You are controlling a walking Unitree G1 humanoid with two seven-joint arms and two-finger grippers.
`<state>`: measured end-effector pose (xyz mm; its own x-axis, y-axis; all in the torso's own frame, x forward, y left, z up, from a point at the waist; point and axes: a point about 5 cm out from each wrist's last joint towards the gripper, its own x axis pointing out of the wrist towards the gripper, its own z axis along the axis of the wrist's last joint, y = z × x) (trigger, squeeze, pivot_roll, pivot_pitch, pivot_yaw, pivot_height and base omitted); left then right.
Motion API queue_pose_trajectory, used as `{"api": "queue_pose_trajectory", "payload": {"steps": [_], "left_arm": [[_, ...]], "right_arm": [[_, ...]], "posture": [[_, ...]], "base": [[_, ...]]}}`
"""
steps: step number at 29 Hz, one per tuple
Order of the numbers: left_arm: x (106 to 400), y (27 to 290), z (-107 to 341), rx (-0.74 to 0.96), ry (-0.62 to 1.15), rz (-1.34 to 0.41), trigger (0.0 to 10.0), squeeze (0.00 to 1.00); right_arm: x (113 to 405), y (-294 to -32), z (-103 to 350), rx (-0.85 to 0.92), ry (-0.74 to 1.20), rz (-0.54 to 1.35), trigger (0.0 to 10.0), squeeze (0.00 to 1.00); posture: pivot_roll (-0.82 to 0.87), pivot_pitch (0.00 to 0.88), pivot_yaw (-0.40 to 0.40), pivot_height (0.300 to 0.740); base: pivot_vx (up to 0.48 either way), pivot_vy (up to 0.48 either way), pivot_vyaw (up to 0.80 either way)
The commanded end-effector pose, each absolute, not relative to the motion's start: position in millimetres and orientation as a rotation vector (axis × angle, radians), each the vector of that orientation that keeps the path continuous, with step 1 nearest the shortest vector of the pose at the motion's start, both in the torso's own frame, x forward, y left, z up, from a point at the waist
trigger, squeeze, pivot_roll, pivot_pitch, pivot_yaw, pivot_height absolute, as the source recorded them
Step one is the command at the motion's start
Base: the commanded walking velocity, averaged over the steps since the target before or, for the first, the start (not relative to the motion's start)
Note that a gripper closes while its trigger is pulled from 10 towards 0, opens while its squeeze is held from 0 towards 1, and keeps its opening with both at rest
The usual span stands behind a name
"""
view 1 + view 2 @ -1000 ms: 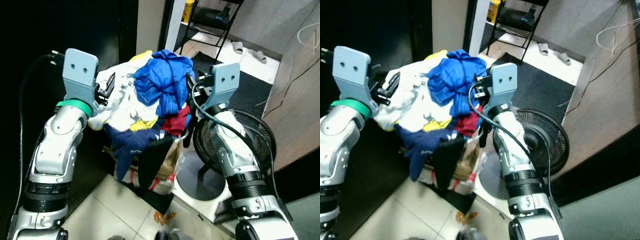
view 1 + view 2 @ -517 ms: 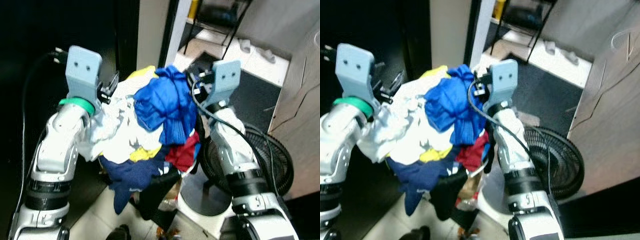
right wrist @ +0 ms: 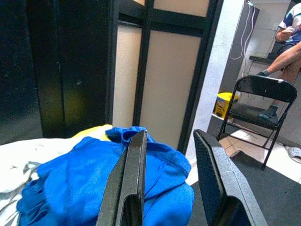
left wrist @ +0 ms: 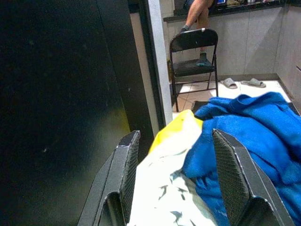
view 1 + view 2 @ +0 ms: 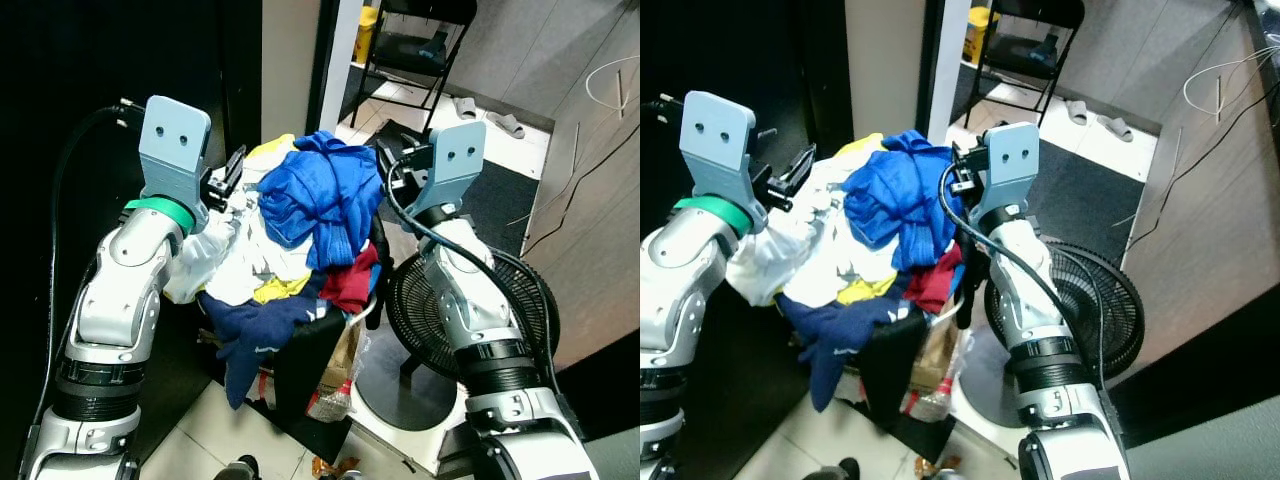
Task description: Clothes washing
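Note:
A big bundle of clothes (image 5: 300,230) rests on a support between my two arms above the floor: a bright blue garment (image 5: 320,190) on top, white and yellow cloth (image 5: 245,255) under it, and navy, red and black pieces drooping below. My left gripper (image 5: 232,168) rests at the bundle's left top and is open, its fingers (image 4: 126,179) spread over the white and yellow cloth. At the bundle's right top, my right gripper (image 5: 388,162) is open too, its fingers (image 3: 134,183) spread above the blue garment (image 3: 94,188). Neither forearm presses the bundle from the sides.
A black fan (image 5: 500,300) on a white base stands at my right. A crumpled bag (image 5: 335,375) lies under the bundle. Ahead are a black folding chair (image 5: 410,50), a yellow container (image 5: 370,15), slippers (image 5: 505,120) and a person's legs (image 4: 200,12). A dark panel lies to my left.
The head view has swung and come back. The bundle stays between my arms and still rests at about the same height over the bag. Both grippers remain open.

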<state>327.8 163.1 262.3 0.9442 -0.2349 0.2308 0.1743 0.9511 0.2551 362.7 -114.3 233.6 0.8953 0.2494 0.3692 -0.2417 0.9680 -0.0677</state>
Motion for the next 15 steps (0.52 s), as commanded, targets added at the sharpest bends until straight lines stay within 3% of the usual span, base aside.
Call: {"api": "queue_pose_trajectory", "payload": {"steps": [1,10,15], "left_arm": [[326,160,257,0.246,-0.248,-0.236,10.0,0.00],[325,158,245,0.307,-0.199,-0.311,10.0,0.00],[316,144,238,0.392,-0.185,-0.438,10.0,0.00]], "right_arm": [[362,-119,229,-0.029,-0.373,0.243,10.0,0.00],[362,-118,229,-0.029,-0.372,0.243,10.0,0.00],[362,-121,228,-0.032,-0.368,0.237,10.0,0.00]], "posture": [[0.08,0.056,-0.048,0.740],[0.08,0.062,-0.049,0.740],[0.08,0.069,-0.047,0.740]], "base": [[0.000,0.000,0.00],[0.000,0.000,0.00],[0.000,0.000,0.00]]}}
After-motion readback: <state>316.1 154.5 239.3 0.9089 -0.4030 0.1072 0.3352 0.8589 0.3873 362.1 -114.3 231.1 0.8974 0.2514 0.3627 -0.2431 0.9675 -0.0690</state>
